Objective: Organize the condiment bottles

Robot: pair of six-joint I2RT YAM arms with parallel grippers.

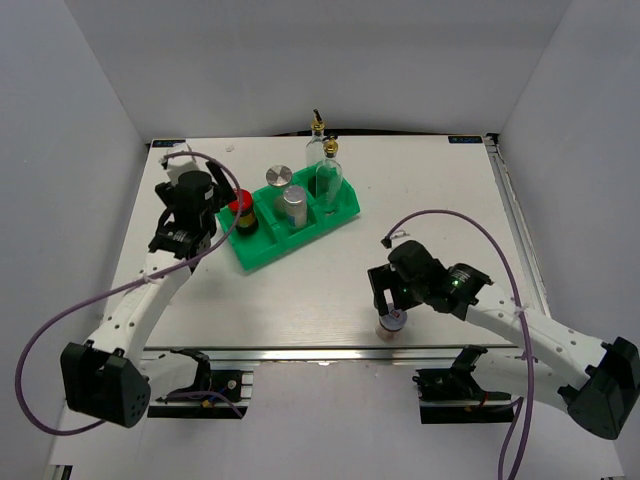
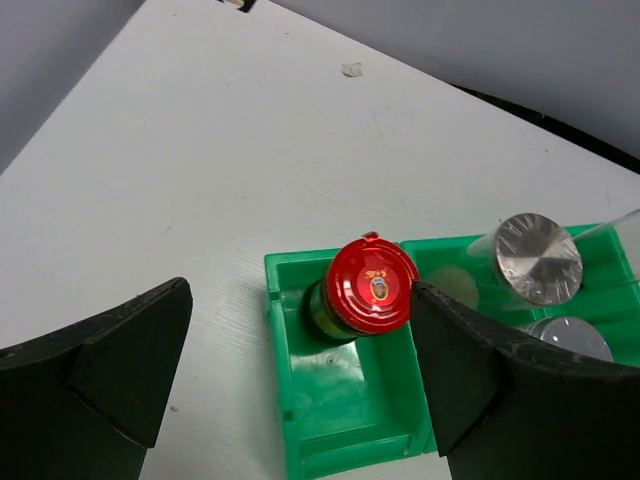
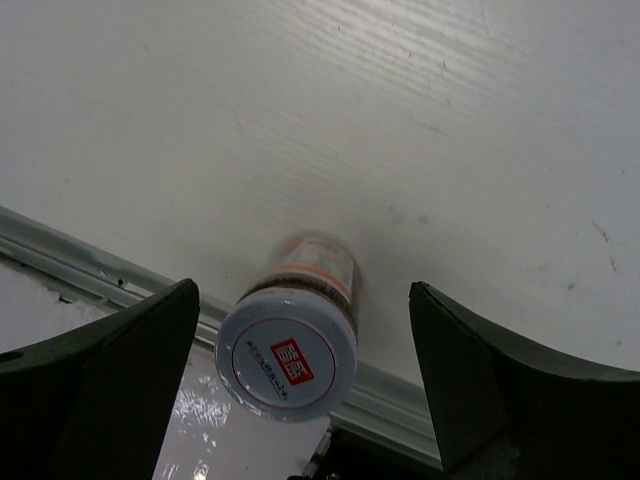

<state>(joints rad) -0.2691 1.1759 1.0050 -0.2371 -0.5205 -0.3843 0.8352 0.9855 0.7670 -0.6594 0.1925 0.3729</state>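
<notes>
Seen from the overhead camera, the left claw [image 1: 225, 212] is hovering released, with the red-lidded jar [image 1: 241, 208] just beside its tips in the end compartment of the green tray [image 1: 270, 252]. Beyond the claw, two silver-lidded jars [image 1: 293, 200] and a glass cruet [image 1: 328, 170] are standing in the tray, and a second cruet [image 1: 316, 127] is standing in the tray behind it. The right claw [image 1: 390, 305] is hanging directly over a lone shaker jar [image 1: 391, 322], well apart from the tray. In the left wrist view, the left claw [image 2: 298, 290] is spreading wide and gripping nothing. The red-lidded jar [image 2: 372, 285] is sitting ahead of it, nearer the finger [image 2: 470, 370] on the view's right. That finger is likely to clip the tray's wall [image 2: 285, 400] or nudge the jar if it drops. In the right wrist view, the right claw [image 3: 302, 290] is also gaping, released. The shaker jar [image 3: 288, 355] is standing between its fingers, off centre, right beside the metal rail [image 3: 90, 270] at the table's edge. If the claw closes unevenly, the nearer finger will probably strike first and may tip the jar over that edge.
</notes>
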